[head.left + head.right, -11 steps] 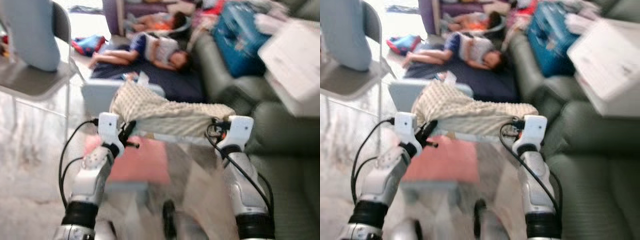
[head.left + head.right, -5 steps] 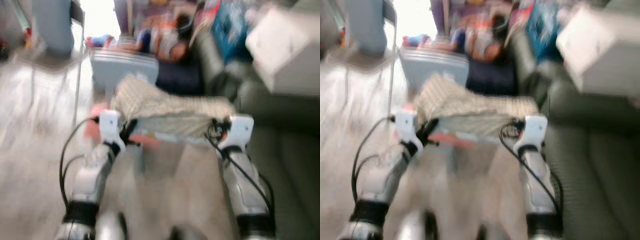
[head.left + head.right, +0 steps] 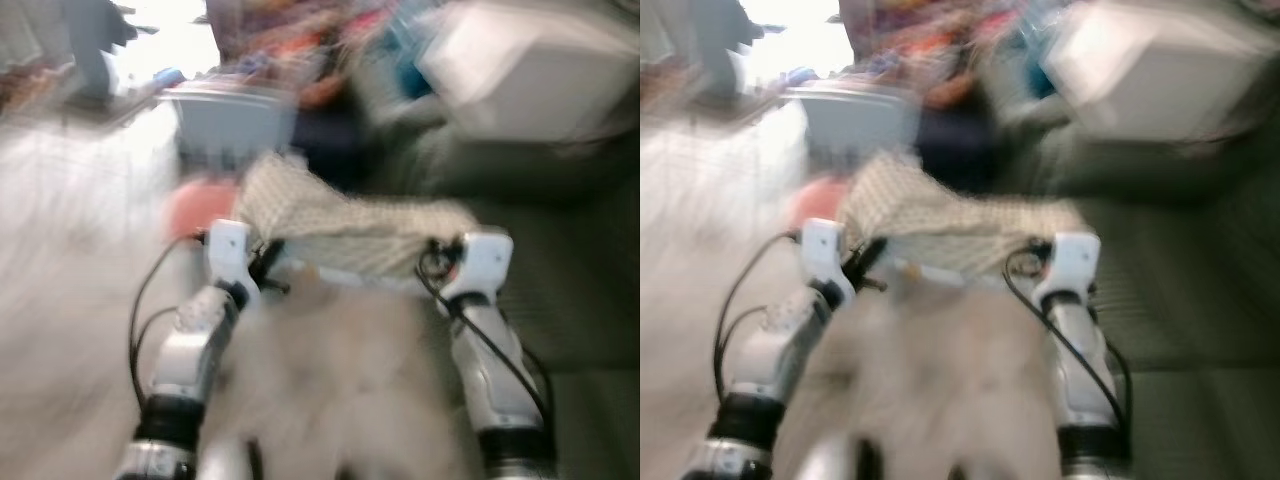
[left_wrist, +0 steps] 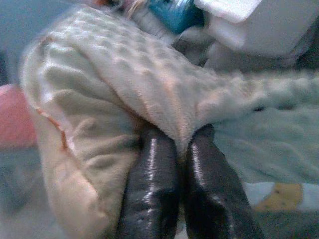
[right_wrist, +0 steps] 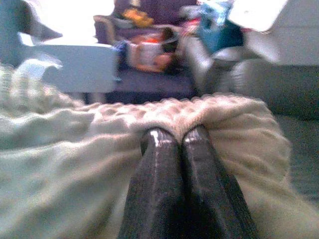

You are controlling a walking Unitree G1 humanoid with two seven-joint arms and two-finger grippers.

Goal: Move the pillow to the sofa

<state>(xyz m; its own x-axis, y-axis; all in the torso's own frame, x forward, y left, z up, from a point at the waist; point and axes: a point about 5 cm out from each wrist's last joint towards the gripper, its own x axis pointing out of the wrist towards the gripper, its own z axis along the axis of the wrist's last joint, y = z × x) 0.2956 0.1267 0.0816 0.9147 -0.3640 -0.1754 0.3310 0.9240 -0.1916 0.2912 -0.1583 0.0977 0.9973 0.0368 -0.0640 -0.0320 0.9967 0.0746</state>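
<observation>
I see a pale blue chair back (image 3: 228,118) at upper centre, a blurred white box (image 3: 520,70) upper right.

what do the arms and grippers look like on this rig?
Two silver-grey arms with black cuffs lower down and white blocks at the wrists. Loose black cables loop beside each. Left gripper and right gripper each have two long, glossy black fingers with rounded tips.

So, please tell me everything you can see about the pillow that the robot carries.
The pillow is cream-coloured, soft and limp, with a bumpy, dotted plush cover. It hangs stretched between the two arms, sagging in the middle, held off the floor. The left gripper is shut on one end and the right gripper on the other, the fabric bunched over the black fingers. The grey-green sofa lies just to its right. The head views are blurred.
</observation>
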